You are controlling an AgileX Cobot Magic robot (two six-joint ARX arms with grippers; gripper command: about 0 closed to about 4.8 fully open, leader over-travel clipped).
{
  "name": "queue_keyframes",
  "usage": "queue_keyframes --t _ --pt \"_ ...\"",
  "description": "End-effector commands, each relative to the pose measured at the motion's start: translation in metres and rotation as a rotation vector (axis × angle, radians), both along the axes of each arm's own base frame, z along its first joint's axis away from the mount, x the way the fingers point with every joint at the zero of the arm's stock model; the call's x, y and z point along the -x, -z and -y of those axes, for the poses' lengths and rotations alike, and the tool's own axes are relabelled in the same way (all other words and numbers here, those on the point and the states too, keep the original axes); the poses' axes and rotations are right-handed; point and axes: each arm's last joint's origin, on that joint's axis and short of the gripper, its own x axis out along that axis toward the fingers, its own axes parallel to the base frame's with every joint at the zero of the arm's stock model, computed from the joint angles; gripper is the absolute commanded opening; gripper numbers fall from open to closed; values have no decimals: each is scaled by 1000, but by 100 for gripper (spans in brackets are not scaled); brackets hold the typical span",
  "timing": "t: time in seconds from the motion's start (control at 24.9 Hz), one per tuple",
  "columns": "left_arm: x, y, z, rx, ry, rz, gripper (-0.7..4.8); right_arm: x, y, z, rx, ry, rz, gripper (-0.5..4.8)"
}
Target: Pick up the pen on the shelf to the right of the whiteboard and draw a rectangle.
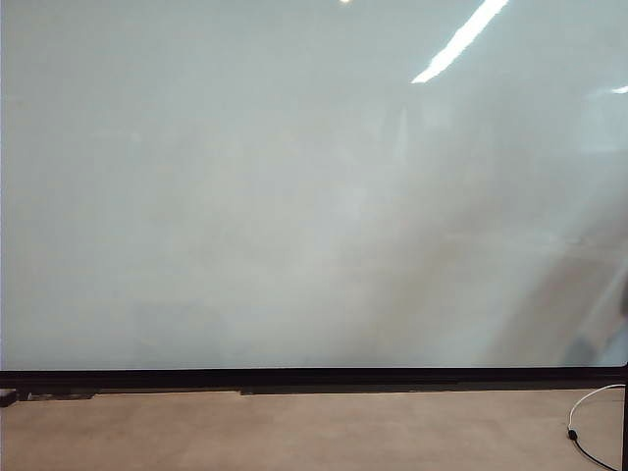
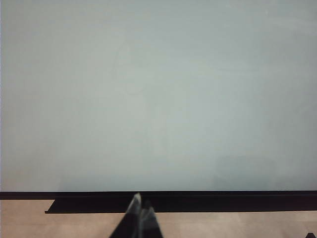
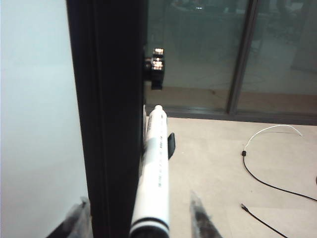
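Squarely between the right pincer's (image 3: 141, 218) wide-spread fingers lay the pen (image 3: 153, 173), unclamped, beside the whiteboard's (image 3: 29, 124) black frame; the left pincer (image 2: 141, 210) looked closed.

Pale, glossy whiteboard (image 2: 158, 94) filling most of the view, black bottom frame (image 2: 198, 195) running across beneath it, tan floor (image 2: 237, 225) below, left end effector (image 2: 140, 210) fingertips together, low at centre, pointing toward the frame

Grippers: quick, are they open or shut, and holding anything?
Left gripper: shut, holding nothing.
Right gripper: open, either side of the pen, not gripping it.
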Motion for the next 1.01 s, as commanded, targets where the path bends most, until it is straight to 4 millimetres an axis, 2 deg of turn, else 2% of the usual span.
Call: queue_keyframes --t 0.04,0.4,1.01 --pt "0 -2 0 -5 1 9 -5 -4 -3 2 9 -16 25 256" --pt "0 -2 0 -5 0 9 -4 -17 -4 7 19 -27 45 256" --pt "0 -2 0 -5 0 9 -5 -25 -6 10 28 -44 61 248"
